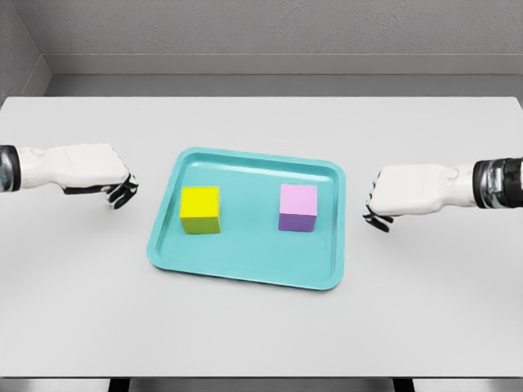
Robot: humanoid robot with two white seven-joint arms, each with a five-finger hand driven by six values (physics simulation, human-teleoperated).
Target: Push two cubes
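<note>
Left hand [96, 173] and right hand [402, 194] flank teal tray [245, 265], fingers seemingly curled, empty. Advance level, meet yellow cube [200, 210] and purple cube [297, 207] square on outer faces.

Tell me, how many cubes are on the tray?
2. The yellow cube sits on the left side of the teal tray; the pink cube sits on the right. Nothing seems hidden.

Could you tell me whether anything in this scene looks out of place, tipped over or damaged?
Nothing stands out. The yellow cube and the pink cube sit flat and apart in the teal tray, which lies slightly skewed on the table. The left hand and the right hand flank the tray.
</note>
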